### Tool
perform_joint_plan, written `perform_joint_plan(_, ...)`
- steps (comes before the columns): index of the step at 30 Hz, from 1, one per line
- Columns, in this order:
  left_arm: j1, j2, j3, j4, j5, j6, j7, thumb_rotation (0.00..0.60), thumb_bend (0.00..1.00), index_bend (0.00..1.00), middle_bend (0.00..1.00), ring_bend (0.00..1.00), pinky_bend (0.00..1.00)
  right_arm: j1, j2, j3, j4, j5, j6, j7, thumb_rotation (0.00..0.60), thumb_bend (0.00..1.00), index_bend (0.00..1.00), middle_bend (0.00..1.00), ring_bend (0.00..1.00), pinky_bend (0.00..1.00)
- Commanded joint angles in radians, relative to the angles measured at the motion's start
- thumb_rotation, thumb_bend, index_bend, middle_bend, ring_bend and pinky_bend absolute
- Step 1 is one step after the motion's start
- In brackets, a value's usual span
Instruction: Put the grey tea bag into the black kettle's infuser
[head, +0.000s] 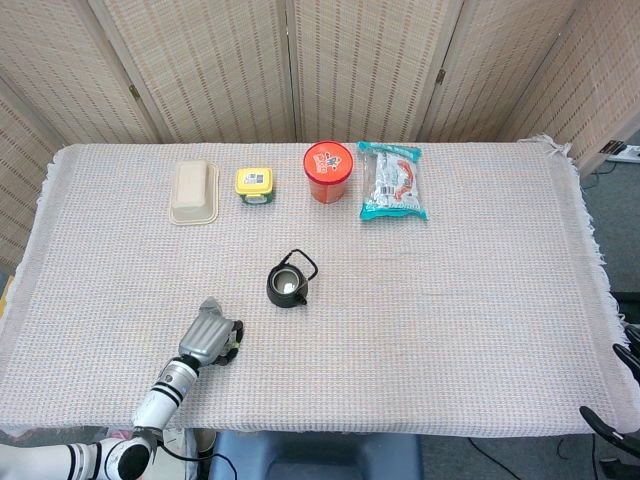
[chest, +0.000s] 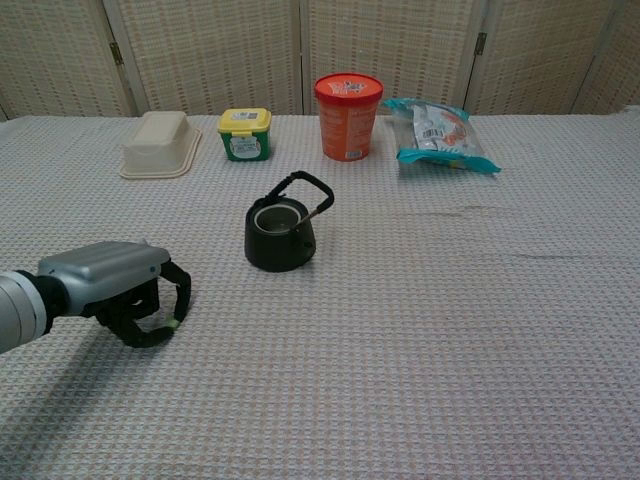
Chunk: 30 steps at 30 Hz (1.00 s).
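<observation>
The black kettle (head: 287, 283) (chest: 280, 236) stands mid-table with its handle up and its lid off, so the metal infuser (chest: 279, 217) shows in its mouth. My left hand (head: 208, 340) (chest: 120, 287) lies low on the cloth, front left of the kettle, with its dark fingers (chest: 170, 300) curled down and in. The grey tea bag (head: 208, 304) is almost wholly hidden under that hand; only a small grey corner shows at its far edge. Of my right hand (head: 628, 358) only dark tips show at the lower right edge of the head view.
Along the far edge stand a beige box (head: 193, 191), a yellow-lidded green tub (head: 255, 185), a red cup (head: 328, 171) and a teal snack packet (head: 392, 180). A woven cloth (head: 450, 300) covers the table.
</observation>
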Motion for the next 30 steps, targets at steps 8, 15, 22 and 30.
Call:
perform_joint_plan(8,0.014,-0.003,0.006,0.037,0.070,0.009,-0.087,0.600,0.40,0.49,1.00,1.00,1.00,0.001,0.002,0.001,-0.008,-0.001,-0.003,-0.010,0.600,0.10,0.00,0.00,0.00,0.00)
perform_joint_plan(15,0.019,-0.009,0.008,0.067,0.090,0.000,-0.126,0.600,0.40,0.53,1.00,1.00,1.00,-0.001,0.002,0.001,-0.010,-0.003,0.000,-0.014,0.600,0.10,0.00,0.00,0.00,0.00)
perform_joint_plan(22,0.023,-0.013,0.002,0.081,0.107,0.003,-0.155,0.600,0.40,0.56,1.00,1.00,1.00,-0.001,0.003,0.000,-0.011,-0.006,-0.001,-0.018,0.600,0.10,0.00,0.00,0.00,0.00)
perform_joint_plan(30,0.028,-0.019,-0.002,0.095,0.112,0.007,-0.163,0.600,0.41,0.59,1.00,1.00,1.00,0.000,0.003,0.001,-0.013,-0.006,-0.003,-0.020,0.600,0.10,0.00,0.00,0.00,0.00)
